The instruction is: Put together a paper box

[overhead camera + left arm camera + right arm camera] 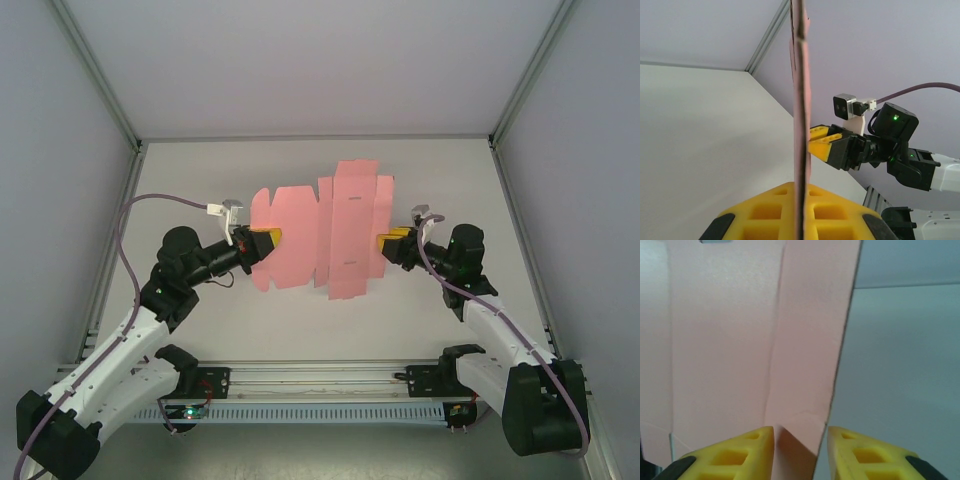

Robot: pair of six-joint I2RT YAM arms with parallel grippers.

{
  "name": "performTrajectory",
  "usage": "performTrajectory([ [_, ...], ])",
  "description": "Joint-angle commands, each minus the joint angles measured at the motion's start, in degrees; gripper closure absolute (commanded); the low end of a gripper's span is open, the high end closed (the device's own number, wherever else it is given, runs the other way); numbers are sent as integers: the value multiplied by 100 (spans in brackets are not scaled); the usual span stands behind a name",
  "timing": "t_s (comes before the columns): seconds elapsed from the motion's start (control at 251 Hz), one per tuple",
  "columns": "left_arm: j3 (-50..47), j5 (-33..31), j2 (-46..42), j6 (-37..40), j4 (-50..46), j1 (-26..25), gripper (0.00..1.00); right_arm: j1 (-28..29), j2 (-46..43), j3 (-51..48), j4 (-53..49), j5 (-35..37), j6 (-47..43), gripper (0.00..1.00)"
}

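Table [300, 330], one paper box [320, 235], perhaps aloft, between two end effectors [268, 240] [385, 243]

Light enclosure, matte white table [300, 330].
Pale grey walls [300, 60] on three sides, aluminium posts [98, 75] in the back corners, slotted rail [320, 375] along the table's near edge; soft, even light.
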Motion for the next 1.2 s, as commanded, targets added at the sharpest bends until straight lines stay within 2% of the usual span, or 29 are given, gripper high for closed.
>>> performTrajectory([
  [0.0,-40,68,6,94,149,-63,100,-4,-44,52,664,-576,197,62],
  [0.112,-47,160,70,49,286,-65,100,-2,-55,105,639,-686,273,62],
  [0.259,-40,-41,46,92,137,-63,100,5,-50,161,652,-795,327,74],
  [0.427,-72,-10,74,38,248,-63,100,17,-72,145,649,-880,295,81],
  [0.491,-70,-25,66,56,248,-63,100,19,-46,162,639,-855,269,87],
  [0.587,-58,-243,58,129,15,-63,100,26,-63,235,362,-484,170,100],
  [0.65,22,-728,25,189,-504,-63,100,98,-139,442,-354,8,-255,100],
  [0.67,64,-982,30,198,-738,-63,90,147,-171,538,-665,212,-441,100],
  [0.702,105,-1441,30,213,-1137,-65,67,249,-208,689,-1154,455,-787,100],
  [0.742,144,-2023,36,219,-1629,-68,48,432,-254,870,-1752,632,-1311,100],
  [0.758,159,-2274,34,215,-1821,-63,36,521,-263,928,-1942,714,-1467,100],
  [0.79,162,-2738,43,216,-2170,-63,4,697,-289,1018,-2261,942,-1680,100],
  [0.798,162,-2845,50,218,-2247,-63,1,739,-287,1042,-2345,988,-1736,100],
  [0.89,187,-3869,20,228,-2993,-64,0,1077,-208,1309,-3239,1244,-2196,100],
  [0.95,277,-4267,-43,209,-3376,-63,0,1125,-28,1440,-3656,1190,-2336,100],
  [1.069,404,-4375,-303,329,-3460,-63,0,1242,601,1871,-4246,1549,-2655,100],
  [1.197,434,-4121,-495,494,-3104,-59,0,1690,1391,2576,-4590,3157,-3301,100],
])
